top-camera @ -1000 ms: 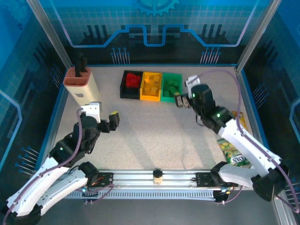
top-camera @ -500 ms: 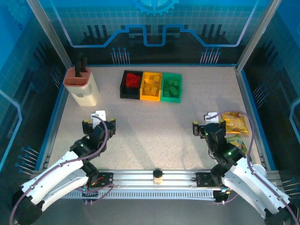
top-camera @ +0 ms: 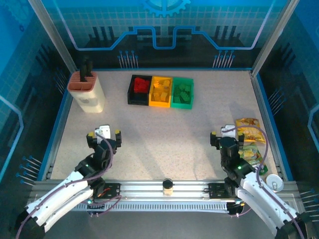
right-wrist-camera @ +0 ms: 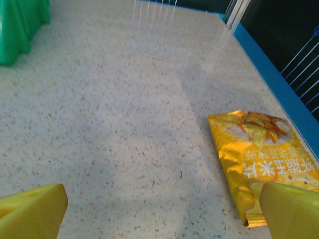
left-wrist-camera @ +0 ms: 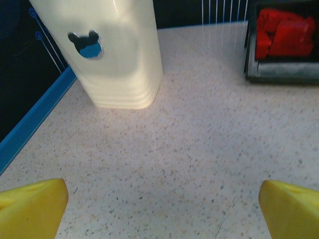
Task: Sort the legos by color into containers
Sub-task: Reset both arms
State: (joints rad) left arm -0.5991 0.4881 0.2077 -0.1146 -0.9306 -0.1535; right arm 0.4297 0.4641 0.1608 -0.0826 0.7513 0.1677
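Sorting looks done: legos [top-camera: 160,92] colour-matched in containers [top-camera: 181,105]. Left end effector [top-camera: 104,135] & right end effector [top-camera: 224,136], well short of containers, both apart, empty. Next: prob. park.

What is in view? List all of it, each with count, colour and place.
black bin: one, far centre of the table, leftmost of a row of three
red legos: a pile, count unclear, in the black bin
yellow bin: one, middle of the row
yellow legos: a pile, in the yellow bin
green bin: one, right end of the row
green legos: a pile, in the green bin
knife block: one, beige with black handles, far left
yellow snack bag: one, right side
green snack bag: one, just nearer than the yellow bag
table: one, speckled grey, blue rim
left gripper: open, empty, near left
right gripper: open, empty, near right beside the bags
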